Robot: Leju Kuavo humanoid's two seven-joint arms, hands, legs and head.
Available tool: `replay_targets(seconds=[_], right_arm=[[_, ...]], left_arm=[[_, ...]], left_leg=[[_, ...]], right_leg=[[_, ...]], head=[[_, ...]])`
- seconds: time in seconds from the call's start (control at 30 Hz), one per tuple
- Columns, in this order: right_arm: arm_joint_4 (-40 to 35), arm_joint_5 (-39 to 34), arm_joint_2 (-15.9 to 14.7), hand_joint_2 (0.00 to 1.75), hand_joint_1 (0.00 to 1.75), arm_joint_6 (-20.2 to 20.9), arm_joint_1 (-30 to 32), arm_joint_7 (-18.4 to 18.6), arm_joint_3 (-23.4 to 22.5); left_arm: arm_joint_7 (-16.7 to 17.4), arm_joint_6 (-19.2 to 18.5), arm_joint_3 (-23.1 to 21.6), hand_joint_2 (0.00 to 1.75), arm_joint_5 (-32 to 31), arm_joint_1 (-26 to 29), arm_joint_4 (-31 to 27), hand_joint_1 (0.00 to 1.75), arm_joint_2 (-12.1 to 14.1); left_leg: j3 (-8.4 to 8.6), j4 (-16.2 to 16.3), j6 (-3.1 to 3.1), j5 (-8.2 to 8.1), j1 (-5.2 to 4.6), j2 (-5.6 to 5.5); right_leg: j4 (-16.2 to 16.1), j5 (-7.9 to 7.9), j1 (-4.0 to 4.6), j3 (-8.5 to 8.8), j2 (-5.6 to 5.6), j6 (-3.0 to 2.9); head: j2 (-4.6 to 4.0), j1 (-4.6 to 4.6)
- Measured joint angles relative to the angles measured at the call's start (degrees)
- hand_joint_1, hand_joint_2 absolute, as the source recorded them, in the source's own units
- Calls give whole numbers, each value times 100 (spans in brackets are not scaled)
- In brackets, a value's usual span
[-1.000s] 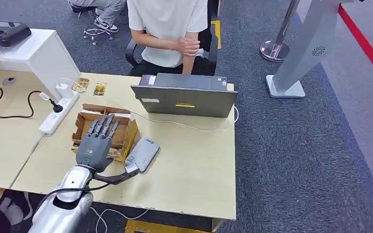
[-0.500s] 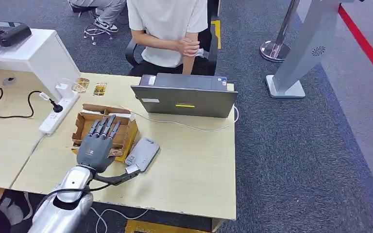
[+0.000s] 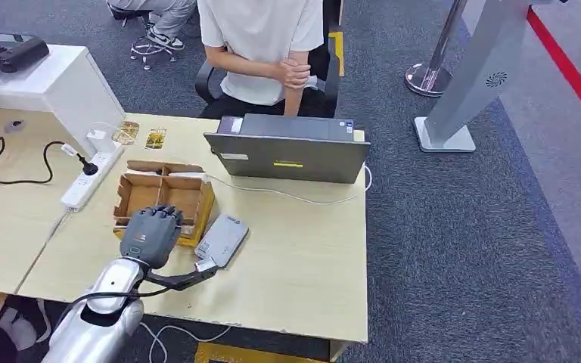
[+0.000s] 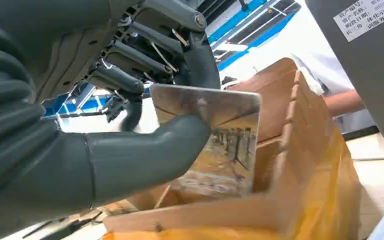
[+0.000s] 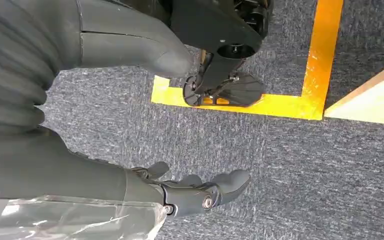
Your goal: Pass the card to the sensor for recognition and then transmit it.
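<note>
The left hand (image 3: 150, 234) sits over the near edge of the cardboard box (image 3: 168, 195), fingers curled down into it. Seen from the left wrist, it pinches the card (image 4: 220, 145) between the thick thumb (image 4: 145, 155) and the darker fingers (image 4: 125, 82) behind; the card stands roughly upright just inside the box's near wall, its printed face turned outward. The right hand (image 5: 190, 192) hangs beside the robot above the carpet, holding nothing, its fingers loosely apart.

The card looks thin, flat and stiff, and very light (glossy, too, judging by the sheen along its top edge). Such a thing would likely slide in a weak pinch and could twist if it catches the box wall or divider as it comes out. The present hold covers one side of the card and leaves the far part free, which suits showing that face to a reader.

The sensor (image 3: 222, 239), a flat grey device, lies on the table just beside the box, on the side toward the laptop (image 3: 287, 156). A person sits beyond the laptop, well apart from the box.
</note>
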Motion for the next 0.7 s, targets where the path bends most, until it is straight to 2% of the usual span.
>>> replay_targets(seconds=[0.17,0.33,0.5,0.7], right_arm=[[0,11,0,175,0,-9,0,11,0],[0,-2,0,175,0,-24,2,13,0],[0,-92,2,175,0,-42,13,-2,-24],[0,-96,0,175,0,-55,31,-9,-92]], left_arm=[[9,26,-4,175,68,-28,0,175,22],[-118,254,-26,175,249,-19,-92,175,20],[-324,162,-197,175,579,48,-818,175,20],[-345,-24,-358,175,669,53,-1567,175,24]], left_leg=[[0,0,0,0,0,0],[0,0,0,0,0,0],[-1,0,0,0,0,0],[-1,0,0,-1,0,0]], right_leg=[[0,0,0,0,0,0],[0,0,0,0,0,0],[-1,0,0,-1,0,0],[-1,0,0,-1,0,0]], head=[[0,0],[0,0],[0,0],[0,2]])
